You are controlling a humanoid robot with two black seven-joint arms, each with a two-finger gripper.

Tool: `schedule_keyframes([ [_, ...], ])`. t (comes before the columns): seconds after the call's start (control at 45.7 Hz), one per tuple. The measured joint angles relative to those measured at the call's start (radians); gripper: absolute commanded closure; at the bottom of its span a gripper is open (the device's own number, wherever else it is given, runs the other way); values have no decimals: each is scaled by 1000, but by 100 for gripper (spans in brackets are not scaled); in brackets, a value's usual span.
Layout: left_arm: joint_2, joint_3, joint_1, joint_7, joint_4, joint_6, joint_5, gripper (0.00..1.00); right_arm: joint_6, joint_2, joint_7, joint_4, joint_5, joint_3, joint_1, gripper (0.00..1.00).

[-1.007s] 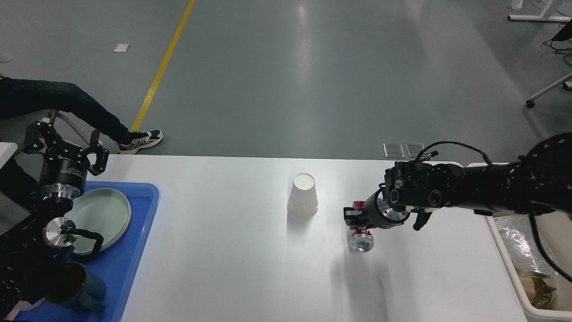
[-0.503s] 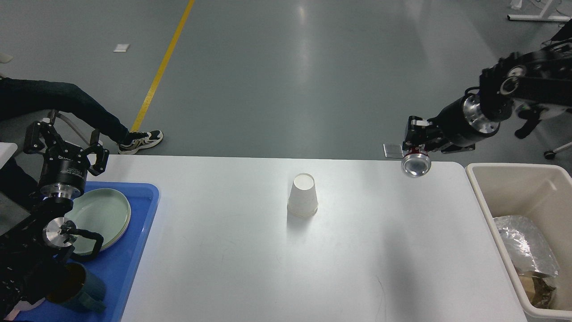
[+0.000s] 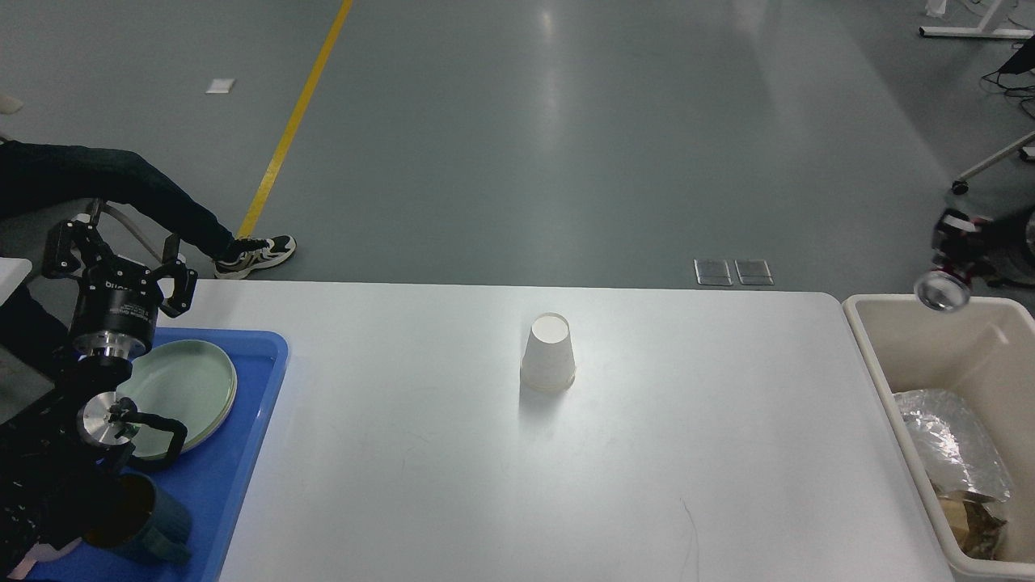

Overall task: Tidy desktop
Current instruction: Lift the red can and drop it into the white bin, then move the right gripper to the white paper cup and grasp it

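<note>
The right gripper hangs at the far right edge of the view, over the back rim of the bin, with a can at its fingers, its shiny end turned toward the camera. The picture is blurred there, so I judge the fingers closed on the can, which hangs from them with nothing beneath it; held above the bin's mouth like this, it looks set to be dropped in with the foil and scraps already lying at the bottom. The left gripper is held level above the back edge of the blue tray, its fingers spread wide and holding nothing, parked clear of the work. The tray carries a pale green plate and a dark mug, which suggests dishes go left and rubbish goes right. The desk lies between tray and bin, bare except for one white paper cup standing upside down near its middle, well apart from both grippers. That cup is probably the last thing to clear.
</note>
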Motion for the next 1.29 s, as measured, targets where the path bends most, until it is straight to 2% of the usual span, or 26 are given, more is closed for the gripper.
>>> schedule_keyframes([
  [0.044,0,0,0,0,0,0,0,4,-49,5,0,-38,0,0,-69,85],
  [0.088,0,0,0,0,0,0,0,4,-98,11,0,-66,0,0,-128,66],
  [0.131,0,0,0,0,0,0,0,4,-152,21,0,-94,0,0,-189,36],
  [0.175,0,0,0,0,0,0,0,4,-203,39,0,-126,0,-1,-249,0],
  [0.285,0,0,0,0,0,0,0,4,-260,81,5,-209,-1,-3,-352,0],
  [0.438,0,0,0,0,0,0,0,4,-272,122,8,-254,0,-2,-424,0],
  [0.657,0,0,0,1,0,0,0,4,-269,156,8,-252,1,-11,-441,0],
  [0.788,0,0,0,1,0,0,0,4,-260,182,8,-222,-1,-19,-374,0],
  [0.985,0,0,0,1,0,0,-1,4,-248,215,0,40,-5,-89,-98,0],
  [1.116,0,0,0,1,0,0,-1,4,-216,289,-1,244,-3,-176,124,0],
  [1.291,0,0,0,1,0,0,0,4,-53,435,2,386,2,-197,335,0],
])
